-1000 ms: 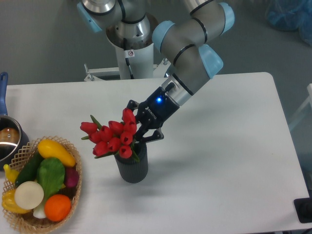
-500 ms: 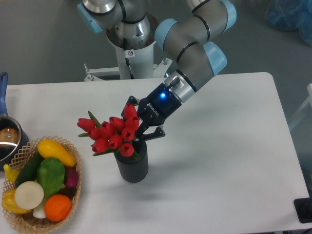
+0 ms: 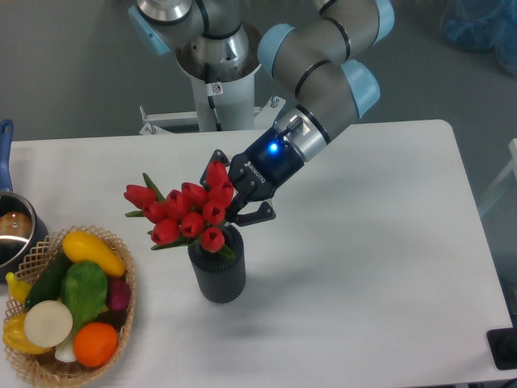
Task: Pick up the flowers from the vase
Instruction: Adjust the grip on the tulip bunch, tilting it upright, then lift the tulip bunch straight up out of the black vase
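Above the vase [image 3: 216, 276], my gripper [image 3: 233, 212] pinches the flowers [image 3: 184, 214]; stems could snag and tip it.

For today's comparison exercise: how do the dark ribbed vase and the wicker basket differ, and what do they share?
The vase is a dark, ribbed, upright cylinder; the wicker basket is tan, woven, low and wide. The vase holds red tulips; the basket holds fruit and vegetables. The gripper is at the tulips; nothing touches the basket. Both stand on the white table.
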Robot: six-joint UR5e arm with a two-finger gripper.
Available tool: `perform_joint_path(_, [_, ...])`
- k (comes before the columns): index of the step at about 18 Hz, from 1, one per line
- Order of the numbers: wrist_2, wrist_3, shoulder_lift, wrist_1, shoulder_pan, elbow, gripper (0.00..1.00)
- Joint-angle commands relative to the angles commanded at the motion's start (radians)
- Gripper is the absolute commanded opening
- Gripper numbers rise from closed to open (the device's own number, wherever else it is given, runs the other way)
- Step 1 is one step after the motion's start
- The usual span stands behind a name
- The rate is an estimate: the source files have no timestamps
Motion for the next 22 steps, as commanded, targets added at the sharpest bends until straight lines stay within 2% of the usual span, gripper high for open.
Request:
perform_joint_path(10, [-0.006,-0.087,0.064,0.000,0.003,0.023,0.33])
perform_joint_path(17, [-0.084,-0.126,0.100,0.000,0.003,0.026,0.33])
perform_joint_path(22, [-0.086,-0.161,0.120,0.000,0.018,0.031,0.33])
